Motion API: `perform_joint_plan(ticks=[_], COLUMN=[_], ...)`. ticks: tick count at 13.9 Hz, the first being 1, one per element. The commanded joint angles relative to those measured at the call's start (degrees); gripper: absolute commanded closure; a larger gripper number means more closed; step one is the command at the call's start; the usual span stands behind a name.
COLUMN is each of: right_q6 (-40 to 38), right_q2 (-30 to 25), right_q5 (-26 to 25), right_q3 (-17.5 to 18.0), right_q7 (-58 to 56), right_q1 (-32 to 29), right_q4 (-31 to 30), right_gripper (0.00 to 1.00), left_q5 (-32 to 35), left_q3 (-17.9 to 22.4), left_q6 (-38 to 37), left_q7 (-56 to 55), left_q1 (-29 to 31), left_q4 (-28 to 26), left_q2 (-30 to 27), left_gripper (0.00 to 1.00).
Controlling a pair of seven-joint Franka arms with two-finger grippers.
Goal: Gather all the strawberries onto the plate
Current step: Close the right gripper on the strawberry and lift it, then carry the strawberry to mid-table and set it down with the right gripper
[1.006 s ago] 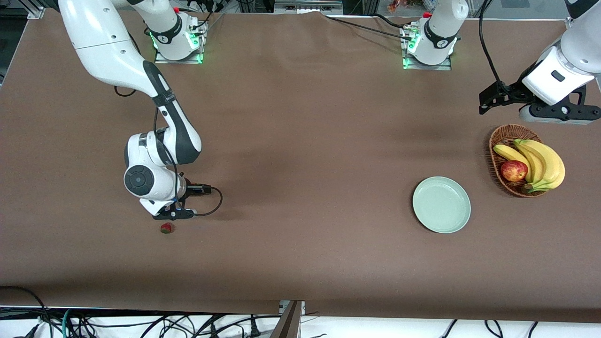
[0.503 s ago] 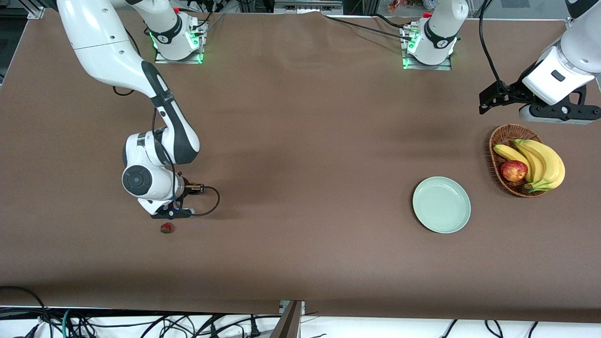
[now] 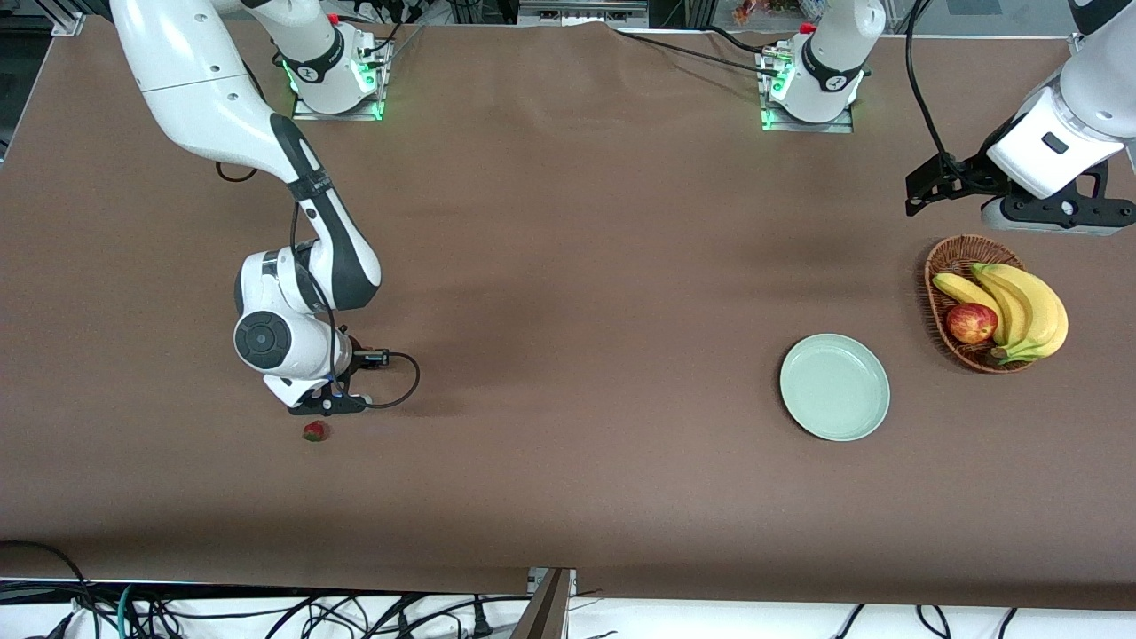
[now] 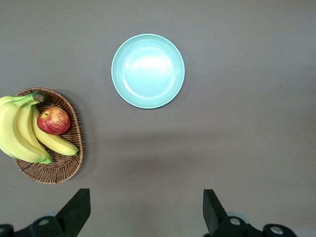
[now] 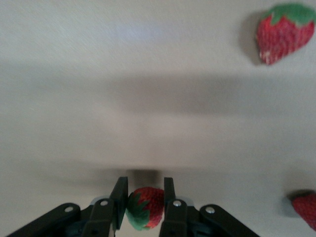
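Toward the right arm's end of the table (image 3: 568, 266), your right tool (image 5: 144, 207) sits low over the brown surface, its two fingers (image 5: 120, 197) closed on a held strawberry (image 5: 145, 207) whose red flesh and green cap fill the gap between them. In the right wrist view you see a second strawberry (image 5: 282, 33) lying free on the table and a third strawberry (image 5: 307, 207) cut off at that picture's edge. In the front view only one of the loose berries shows, just nearer to the front camera than the right arm's wrist; you cannot tell from the pictures which one it is.

Toward the left arm's end of the table, the plate (image 3: 834, 387) lies flat with nothing on it. Beside it, closer to that end's edge, stands a wicker basket (image 3: 950, 266) holding bananas (image 3: 1021, 306) and an apple (image 3: 971, 323).

Your left tool (image 4: 145, 212) waits high over that end, above the table just by the basket, its fingers spread wide and holding nothing.
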Motion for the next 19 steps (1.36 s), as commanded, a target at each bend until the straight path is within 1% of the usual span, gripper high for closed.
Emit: perform_joint_plan(ticks=[1, 2, 3, 5, 7, 12, 14, 17, 18, 19], right_q6=[-0.2, 0.3, 0.4, 0.7, 2.9, 16.2, 19.0, 19.3, 20.0, 21.3], right_q2=[-0.8, -0.2, 1.0, 4.2, 7.1, 11.6, 14.2, 18.8, 20.2, 21.0], right_q5=[4.3, 7.5, 8.6, 8.6, 8.4, 8.3, 8.2, 8.2, 8.2, 8.2], right_q3=[0.9, 1.5, 1.9, 1.8, 1.8, 1.4, 1.2, -2.3, -3.2, -3.4], right_q7=[1.2, 4.2, 7.8, 17.5, 26.0, 40.8, 45.3, 50.6, 51.7, 52.0], right_q1=[1.5, 2.6, 4.9, 10.5, 15.3, 25.7, 29.4, 35.1, 36.4, 37.1], right_q4=[2.7, 4.3, 6.5, 12.2, 17.1, 19.9, 22.6, 29.3, 30.7, 30.8], right_gripper=[0.95, 0.95, 0.95, 0.95, 0.95, 0.95, 0.95, 0.95, 0.94, 0.94], left_q5=[1.0, 1.0, 1.0, 1.0, 1.0, 1.0, 0.9, 0.4, 0.4, 0.4], left_q3=[-0.2, -0.2, -0.2, -0.2, -0.2, -0.2, -0.2, -0.2, -0.1, -0.1], left_q6=[-1.1, -1.1, -1.1, -1.1, -1.0, -1.5, -1.5, -1.3, -1.2, -1.2], left_q7=[0.4, 0.4, 0.4, 0.4, 0.5, 0.5, 0.5, 0.4, 0.4, 0.4], left_q1=[0.1, 0.1, 0.1, 0.2, 0.5, 0.6, 0.6, 0.6, 0.7, 0.7], left_q4=[1.3, 1.2, 1.2, 1.2, 1.2, 1.2, 1.2, 1.2, 1.2, 1.2], left_q2=[0.1, 0.1, 0.1, 0.1, 0.1, 0.1, 0.1, 0.2, 0.2, 0.2], left_gripper=[0.00, 0.00, 0.00, 0.00, 0.00, 0.00, 0.00, 0.00, 0.00, 0.00])
